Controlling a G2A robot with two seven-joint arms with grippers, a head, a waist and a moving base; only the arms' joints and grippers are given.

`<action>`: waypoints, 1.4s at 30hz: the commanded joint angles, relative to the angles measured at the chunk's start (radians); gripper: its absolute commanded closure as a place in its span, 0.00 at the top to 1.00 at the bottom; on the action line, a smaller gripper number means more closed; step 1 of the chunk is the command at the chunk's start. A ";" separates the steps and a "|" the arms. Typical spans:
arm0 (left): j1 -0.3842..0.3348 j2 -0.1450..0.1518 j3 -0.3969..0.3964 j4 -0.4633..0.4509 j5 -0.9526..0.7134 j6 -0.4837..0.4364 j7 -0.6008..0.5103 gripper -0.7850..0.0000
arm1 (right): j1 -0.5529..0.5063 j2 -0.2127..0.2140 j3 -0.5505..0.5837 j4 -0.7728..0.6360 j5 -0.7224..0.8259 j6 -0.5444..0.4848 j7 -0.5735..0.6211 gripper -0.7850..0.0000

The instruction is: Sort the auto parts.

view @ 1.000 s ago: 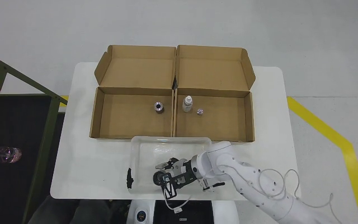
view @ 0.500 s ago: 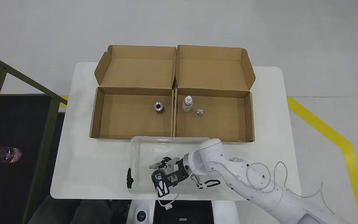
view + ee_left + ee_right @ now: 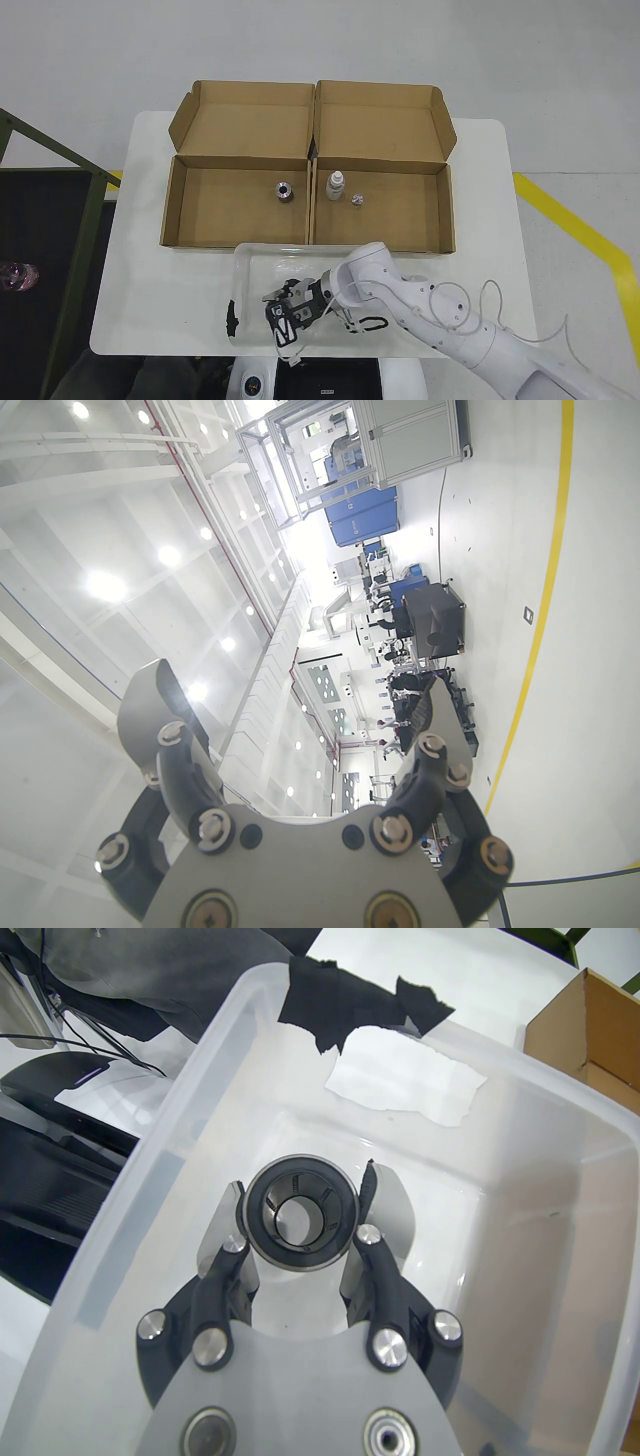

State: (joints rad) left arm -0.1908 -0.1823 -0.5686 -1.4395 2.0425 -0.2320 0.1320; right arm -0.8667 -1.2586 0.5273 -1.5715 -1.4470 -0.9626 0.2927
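**No Print Legible**

Nowhere readable as letters or numbers.

- On the right arm's dark end, over the table's 6 o'clock edge: a white emblem, too small to make out.
- On the clear bin's wall at its 9 o'clock end: a torn white paper label, blank, just below strips of black tape.
- Far across the hall, on blue cabinets: small white logos, blurred beyond reading.
- On the floor beside the yellow line: a small dark square plate with a pale mark, not decipherable.
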 commanded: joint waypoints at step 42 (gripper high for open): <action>0.000 0.000 0.000 0.000 0.000 0.000 0.000 1.00 | -0.029 0.038 0.194 -0.140 0.010 -0.027 -0.121 0.00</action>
State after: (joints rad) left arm -0.1908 -0.1823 -0.5686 -1.4395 2.0425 -0.2320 0.1320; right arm -0.8944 -1.2214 0.7173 -1.7079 -1.4370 -0.9886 0.1724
